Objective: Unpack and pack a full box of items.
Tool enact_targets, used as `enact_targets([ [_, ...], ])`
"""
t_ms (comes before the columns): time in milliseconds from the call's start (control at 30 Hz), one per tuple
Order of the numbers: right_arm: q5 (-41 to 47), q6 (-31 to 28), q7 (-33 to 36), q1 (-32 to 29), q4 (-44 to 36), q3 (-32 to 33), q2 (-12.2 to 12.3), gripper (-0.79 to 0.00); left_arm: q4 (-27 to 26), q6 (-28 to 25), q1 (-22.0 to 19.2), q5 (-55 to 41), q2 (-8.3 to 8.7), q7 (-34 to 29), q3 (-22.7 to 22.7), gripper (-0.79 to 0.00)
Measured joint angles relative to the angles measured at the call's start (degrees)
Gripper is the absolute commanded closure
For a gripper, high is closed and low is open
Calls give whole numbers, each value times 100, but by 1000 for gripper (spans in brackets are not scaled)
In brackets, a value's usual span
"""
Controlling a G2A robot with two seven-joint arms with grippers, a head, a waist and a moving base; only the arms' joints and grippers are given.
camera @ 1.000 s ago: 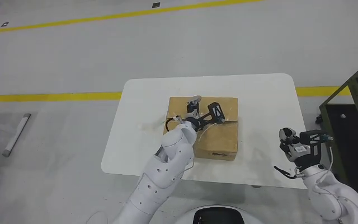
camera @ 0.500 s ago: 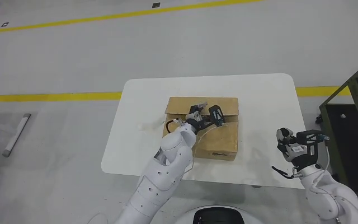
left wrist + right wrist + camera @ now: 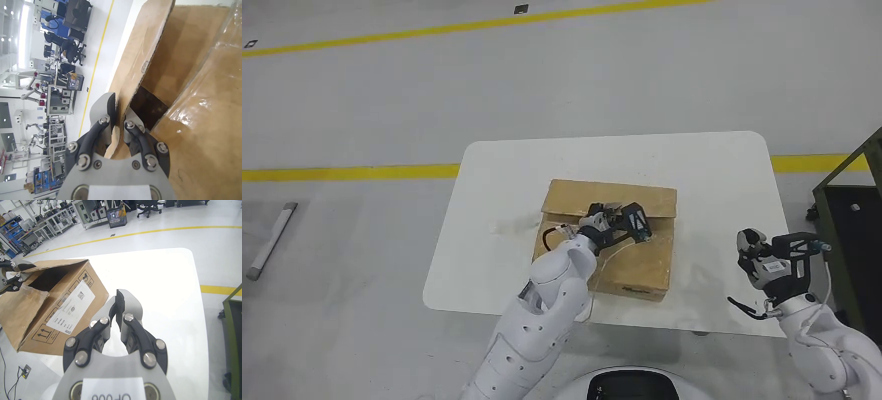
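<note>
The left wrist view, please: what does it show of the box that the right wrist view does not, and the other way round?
Left wrist view: clear tape along the box top. Right wrist view: the box's side wall with a white label, the white table, and the right gripper, shut and empty. Both: the left gripper shut on the raised flap, and the dark opening under it.

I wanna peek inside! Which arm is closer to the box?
Left. The left end effector grips the box by its flap; the right end effector hangs beside the box, apart.
</note>
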Motion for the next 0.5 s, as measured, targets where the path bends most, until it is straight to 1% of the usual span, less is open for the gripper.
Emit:
enact_targets([
  [133, 9, -1, -17, -25, -24, 17, 1, 0, -516, -143, 252, -1, 27, -81, -41, 0],
  [167, 11, 0, -22, -28, -25, 20, 1, 0, -621, -162, 301, -5, 31, -102, -45, -296],
  [200, 13, 2, -24, -31, -25, 20, 1, 0, -714, -168, 340, -6, 33, -125, -50, -785],
  [267, 13, 7, -15, -35, -30, 21, 2, 0, -862, -121, 352, 44, 31, -175, -64, -785],
  [333, 2, 1, -9, -37, -37, 19, 3, 0, -874, -28, 273, 96, 18, -159, -67, -785],
  [433, -18, -6, -7, -48, -65, 4, 3, 0, -680, 100, -12, 156, -22, -42, -36, -785],
  [500, -23, -7, 1, -50, -85, 7, 5, 0, -464, 206, -278, 185, -66, 40, 17, -785],
])
